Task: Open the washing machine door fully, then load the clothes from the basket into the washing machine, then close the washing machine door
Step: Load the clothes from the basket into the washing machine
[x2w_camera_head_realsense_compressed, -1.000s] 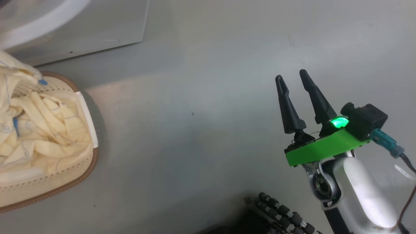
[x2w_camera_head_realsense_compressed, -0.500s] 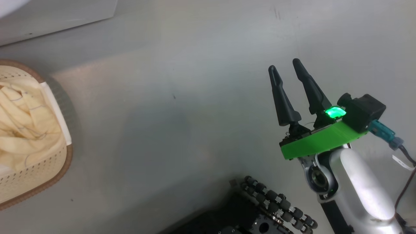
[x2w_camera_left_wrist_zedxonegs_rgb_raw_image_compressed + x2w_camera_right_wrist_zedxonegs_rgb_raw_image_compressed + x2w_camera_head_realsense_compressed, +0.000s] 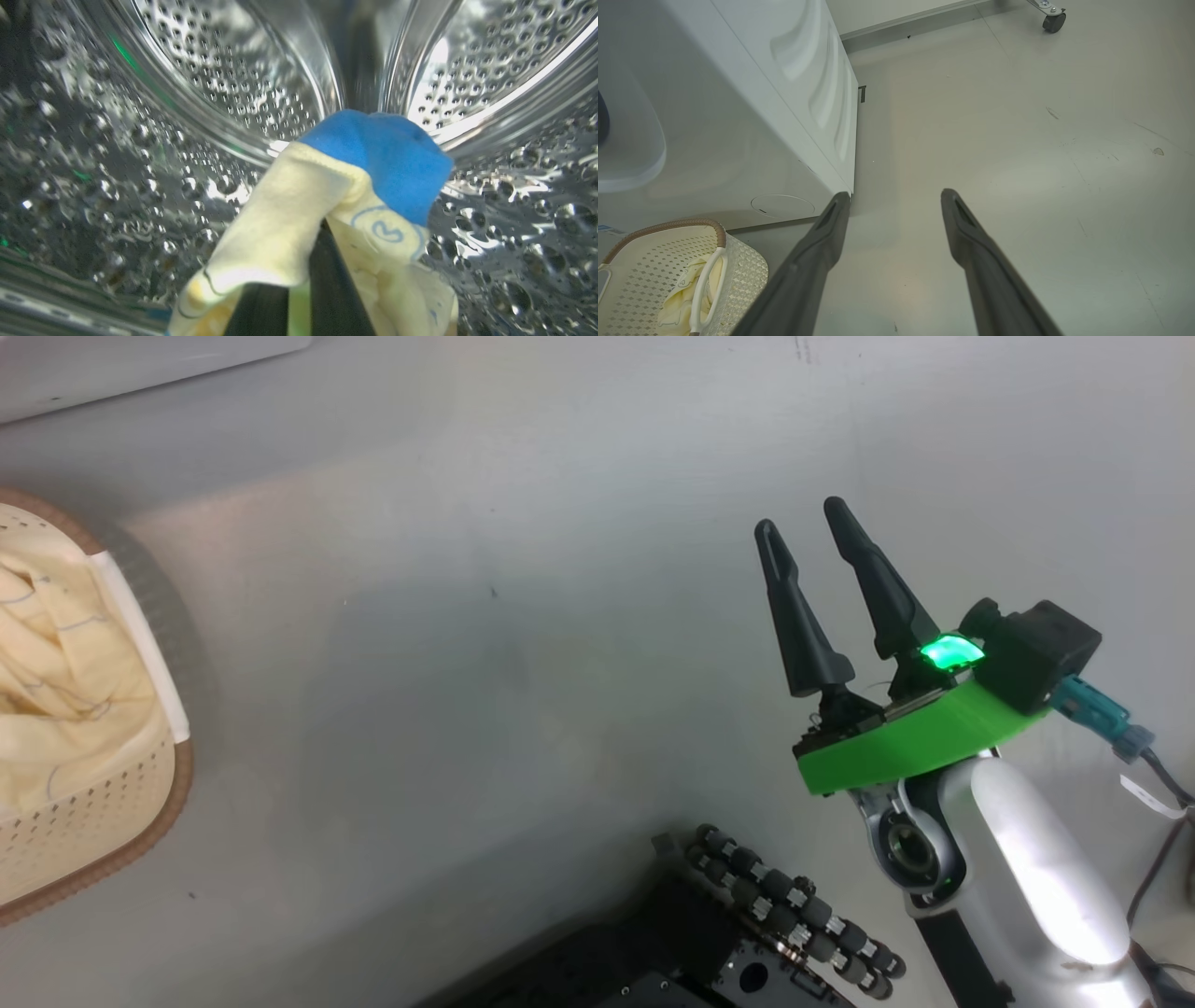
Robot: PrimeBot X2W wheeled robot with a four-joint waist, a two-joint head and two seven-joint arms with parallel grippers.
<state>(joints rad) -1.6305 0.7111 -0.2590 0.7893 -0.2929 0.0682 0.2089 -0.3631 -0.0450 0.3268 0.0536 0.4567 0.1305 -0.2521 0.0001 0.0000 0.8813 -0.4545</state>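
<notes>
**Item 1. Left gripper** (image 3: 308, 280): inside the washing machine's (image 3: 738, 93) perforated steel drum (image 3: 224, 84). Fingers pressed together, pinching a cream-yellow garment with a blue patch (image 3: 327, 196). Held well inside, presumably so the piece drops clear of the opening once let go.

**Item 2. Right gripper** (image 3: 800, 516): out beside the washing machine, over bare floor (image 3: 523, 616). Fingers spread, holding nothing. Probably parked aside to leave the loading path free.

**Item 3. Basket** (image 3: 140, 831): on the floor just in front of the washing machine, an easy reach from the drum. More clothes (image 3: 56, 709) lie in it, so loading is judged unfinished.
</notes>
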